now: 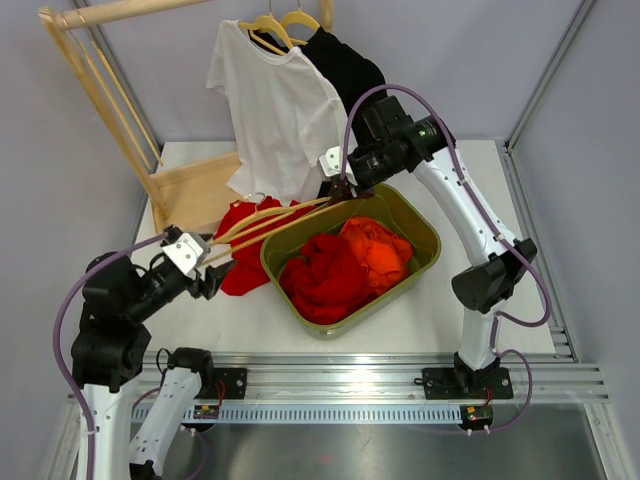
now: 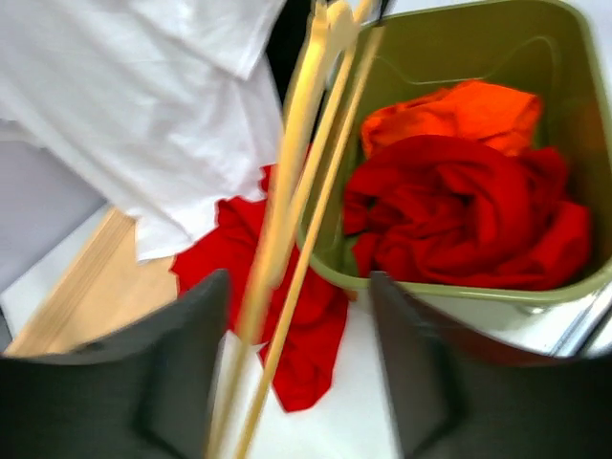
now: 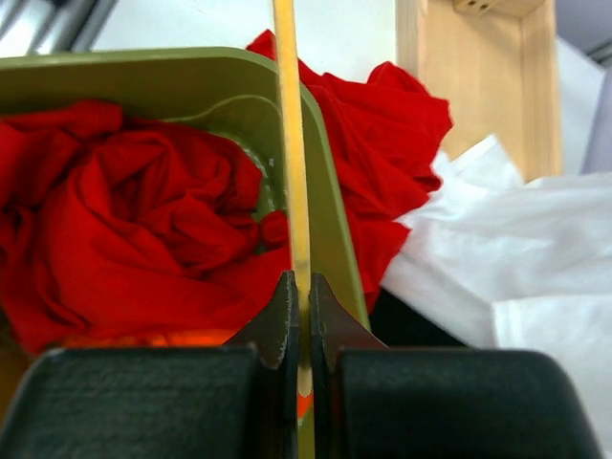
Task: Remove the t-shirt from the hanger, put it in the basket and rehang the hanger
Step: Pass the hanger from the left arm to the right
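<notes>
A pale wooden hanger stretches slantwise between both arms, above the table. My right gripper is shut on its far end; in the right wrist view the hanger is pinched between the fingertips of the gripper. My left gripper is open around the near end. In the left wrist view the hanger's bars pass close to the left finger of this gripper and look bare. The red t-shirt lies crumpled on the table under the hanger, against the bin's outer wall.
An olive bin right of the hanger holds red clothes and an orange garment. A white t-shirt and a black one hang on the wooden rack behind; its base board lies at the left.
</notes>
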Controlling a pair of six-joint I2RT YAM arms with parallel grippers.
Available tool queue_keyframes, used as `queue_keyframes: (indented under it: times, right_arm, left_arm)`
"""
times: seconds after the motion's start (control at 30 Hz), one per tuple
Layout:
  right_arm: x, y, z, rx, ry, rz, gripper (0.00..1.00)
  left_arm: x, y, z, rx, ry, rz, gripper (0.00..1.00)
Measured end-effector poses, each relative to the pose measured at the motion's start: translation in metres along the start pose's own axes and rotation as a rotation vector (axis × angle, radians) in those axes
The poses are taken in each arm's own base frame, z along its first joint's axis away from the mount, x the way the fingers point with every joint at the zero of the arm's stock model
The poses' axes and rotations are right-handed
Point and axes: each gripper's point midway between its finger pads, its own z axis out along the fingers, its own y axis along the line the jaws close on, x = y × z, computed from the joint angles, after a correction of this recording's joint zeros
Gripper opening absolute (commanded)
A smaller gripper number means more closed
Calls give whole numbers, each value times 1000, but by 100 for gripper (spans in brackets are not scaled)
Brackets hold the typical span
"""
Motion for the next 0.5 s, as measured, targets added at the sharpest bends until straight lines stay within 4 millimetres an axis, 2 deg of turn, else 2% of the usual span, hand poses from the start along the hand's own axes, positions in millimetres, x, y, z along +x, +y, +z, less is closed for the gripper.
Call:
queue_keyframes:
  times: [0.1, 0.27, 0.5]
  right_arm:
    - [5, 5, -7, 12, -3, 132, 0]
    - [15, -3, -28, 89, 9, 312, 0]
    - [20, -27, -46, 256, 72, 497, 0]
  left_arm:
    - [7, 16, -3, -116, 9, -21, 99]
    - [11, 35, -32, -340, -3, -45, 99]
    - [24, 34, -67, -513, -29, -101, 99]
